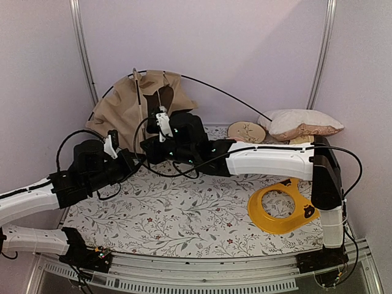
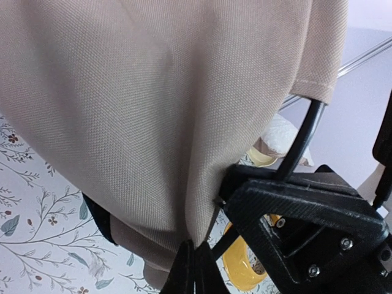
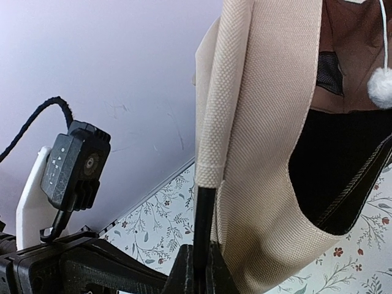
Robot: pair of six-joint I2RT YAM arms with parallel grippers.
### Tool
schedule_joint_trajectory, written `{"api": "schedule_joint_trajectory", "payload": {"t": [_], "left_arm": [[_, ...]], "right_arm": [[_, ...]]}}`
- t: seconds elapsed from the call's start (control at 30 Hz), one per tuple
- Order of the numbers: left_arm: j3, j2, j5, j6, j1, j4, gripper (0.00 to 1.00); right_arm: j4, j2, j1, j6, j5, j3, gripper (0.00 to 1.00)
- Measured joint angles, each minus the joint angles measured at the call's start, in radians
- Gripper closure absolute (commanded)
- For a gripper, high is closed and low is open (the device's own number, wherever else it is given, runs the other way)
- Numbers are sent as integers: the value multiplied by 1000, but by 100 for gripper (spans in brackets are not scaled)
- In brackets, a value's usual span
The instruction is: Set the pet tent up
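The pet tent [image 1: 139,101] is a tan fabric heap with a dark lining, standing at the back left against the wall. A thin black pole [image 1: 226,95] arcs out of its top to the right. My left gripper [image 2: 195,269] is shut on a fold of the tent's lower fabric [image 2: 153,122]. My right gripper [image 3: 202,266] is shut on a black pole [image 3: 204,214] just below the end of its fabric sleeve [image 3: 226,92]. The white pom-pom [image 3: 383,87] hangs on a cord by the dark opening. Both grippers meet at the tent's front, the left [image 1: 135,160] and the right [image 1: 149,147].
A beige patterned pillow [image 1: 303,122] and a round floral disc [image 1: 246,131] lie at the back right. A yellow ring-shaped object [image 1: 278,208] lies front right on the floral tablecloth [image 1: 184,214]. Walls close in behind and on both sides.
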Motion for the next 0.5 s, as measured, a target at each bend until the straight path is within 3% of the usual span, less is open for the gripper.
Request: {"api": "schedule_joint_trajectory", "payload": {"t": [0.5], "left_arm": [[-27, 24, 40, -100, 6, 126, 100]], "right_arm": [[65, -32, -17, -16, 17, -49, 100]]}}
